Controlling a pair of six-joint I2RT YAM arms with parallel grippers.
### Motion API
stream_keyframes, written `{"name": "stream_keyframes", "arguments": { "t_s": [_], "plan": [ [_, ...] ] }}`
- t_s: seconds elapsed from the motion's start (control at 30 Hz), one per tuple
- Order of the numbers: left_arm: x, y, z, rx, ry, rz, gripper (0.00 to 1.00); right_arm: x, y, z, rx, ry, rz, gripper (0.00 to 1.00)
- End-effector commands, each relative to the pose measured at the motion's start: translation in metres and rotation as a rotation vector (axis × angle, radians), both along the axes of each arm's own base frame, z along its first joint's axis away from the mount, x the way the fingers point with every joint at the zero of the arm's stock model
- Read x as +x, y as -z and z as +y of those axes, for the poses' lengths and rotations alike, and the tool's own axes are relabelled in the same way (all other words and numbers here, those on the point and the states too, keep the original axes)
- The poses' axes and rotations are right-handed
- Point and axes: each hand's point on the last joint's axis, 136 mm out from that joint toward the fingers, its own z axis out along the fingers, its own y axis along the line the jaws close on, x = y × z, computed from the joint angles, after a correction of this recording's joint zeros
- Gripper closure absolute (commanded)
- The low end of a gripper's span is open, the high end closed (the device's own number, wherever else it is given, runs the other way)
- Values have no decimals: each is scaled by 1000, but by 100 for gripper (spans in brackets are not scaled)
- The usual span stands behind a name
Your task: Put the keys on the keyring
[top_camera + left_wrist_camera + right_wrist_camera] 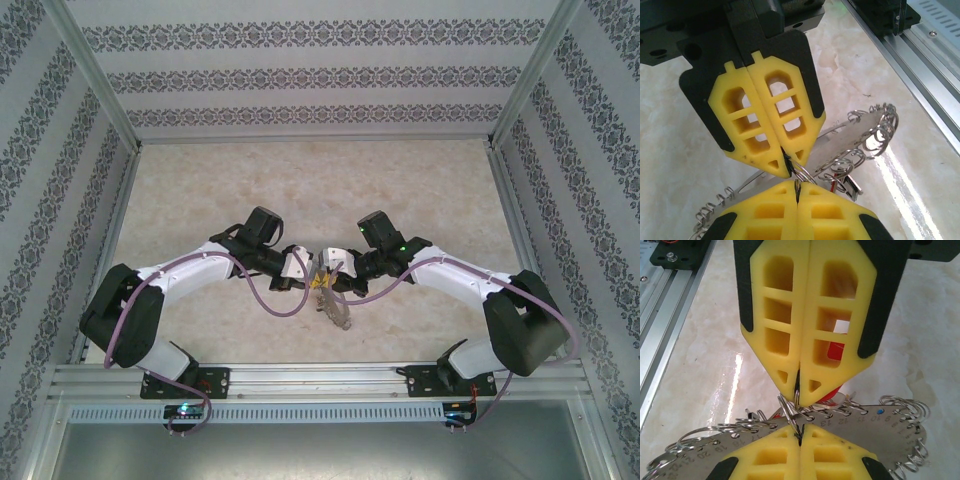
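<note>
Top: we see keyring [333,303] beside left gripper [303,268], long axis toward bases [185,382], blurred.
Left wrist: right gripper [785,167] meets left gripper [796,186], both jaws clamped on one keyring [865,122] loop.
Right wrist: keyring [880,425] lower part cut off; red piece [832,395] behind left gripper [797,387] unclear.

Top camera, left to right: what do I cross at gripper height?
From the left: left arm → left gripper → right gripper → right arm. The keyring hangs beneath where both grippers meet, so it is left out.
</note>
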Motion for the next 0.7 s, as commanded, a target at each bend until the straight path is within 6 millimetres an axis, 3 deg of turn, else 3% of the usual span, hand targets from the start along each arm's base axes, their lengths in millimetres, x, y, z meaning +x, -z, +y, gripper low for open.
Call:
{"name": "stream_keyframes", "arguments": {
  "t_s": [0.0, 0.53, 0.67],
  "plan": [
    [-16, 3, 1, 6, 42, 3, 100, 17, -13, 5, 37, 10, -63, 100],
    [-8, -3, 2, -12, -21, -58, 100, 19, -10, 4, 31, 32, -71, 100],
    [-2, -3, 3, -16, -61, -67, 100, 12, -10, 7, 35, -3, -59, 100]
  ]
}}
